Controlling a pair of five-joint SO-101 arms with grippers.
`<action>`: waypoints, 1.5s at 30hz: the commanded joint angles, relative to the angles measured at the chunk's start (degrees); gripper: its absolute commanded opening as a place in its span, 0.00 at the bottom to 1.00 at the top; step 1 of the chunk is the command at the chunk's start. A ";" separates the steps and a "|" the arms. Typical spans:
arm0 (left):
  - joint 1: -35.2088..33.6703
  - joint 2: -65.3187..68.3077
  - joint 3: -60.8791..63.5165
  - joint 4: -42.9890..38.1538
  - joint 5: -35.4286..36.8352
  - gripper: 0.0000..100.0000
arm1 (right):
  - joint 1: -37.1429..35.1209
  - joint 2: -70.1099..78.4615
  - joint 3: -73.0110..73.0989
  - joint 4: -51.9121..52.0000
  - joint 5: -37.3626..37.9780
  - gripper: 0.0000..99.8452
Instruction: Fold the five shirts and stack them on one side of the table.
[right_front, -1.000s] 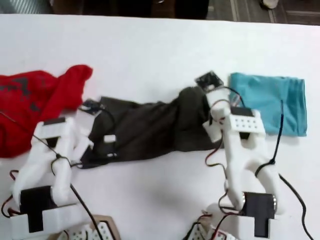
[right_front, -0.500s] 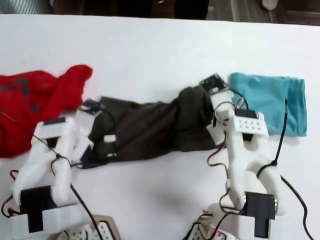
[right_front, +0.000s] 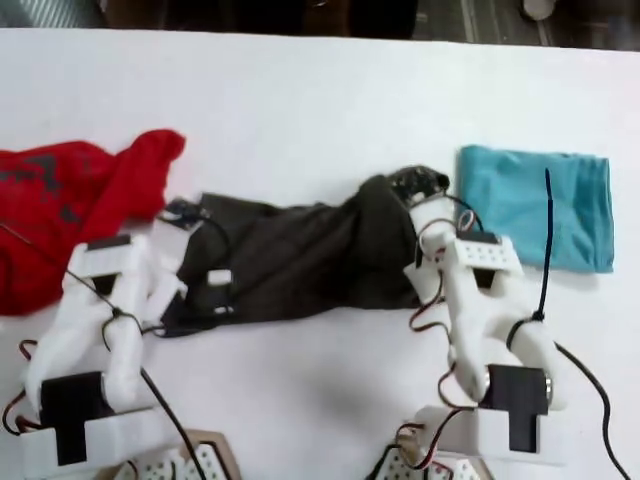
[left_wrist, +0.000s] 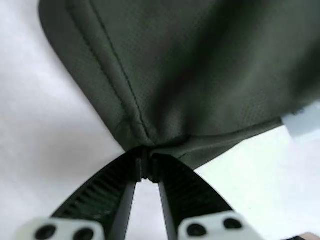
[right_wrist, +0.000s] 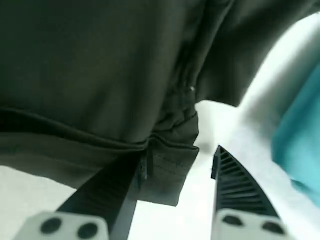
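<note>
Dark shirt (right_front: 300, 255) lies bunched in a long strip across the middle of the table (right_front: 320, 90), running left to right, closer to the edge where the arms are mounted than to the far edge. It is not flat: there are creases all along it, and its right end is humped up.

The left claw (left_wrist: 146, 167) is clamped on the shirt's left end. Its tips meet on a small pinch of cloth at a seamed corner.

The right claw (right_wrist: 180, 160) is spread apart at the shirt's right end. One jaw is against the hemmed flap and the other stands off it over bare table, so it grips nothing yet.

A teal shirt (right_front: 535, 205), already folded, sits near the right edge, just beside the dark shirt's right end. A red shirt (right_front: 70, 210) is crumpled at the left edge, touching or overlapping the dark one's far-left corner.

Likely step: take hold of both ends so the dark shirt can be spread before folding.
- The right claw should get the whole hem flap deep between its jaws before closing, not just the edge.
- Both ends should then be lifted and pulled evenly. The left pinch is shallow and could slip under a hard tug.
- The pull should be kept away from the teal shirt so its fold isn't dragged open.
</note>
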 joint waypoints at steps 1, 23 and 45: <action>-0.70 0.62 0.04 -1.93 0.62 0.03 | -0.57 0.66 -2.37 2.42 0.26 0.18; -0.70 0.62 0.04 -1.93 0.62 0.03 | 7.16 -18.51 0.00 5.32 -7.38 0.02; -0.70 0.62 0.04 -1.93 0.62 0.03 | 3.30 -11.82 10.37 -5.14 -4.75 0.14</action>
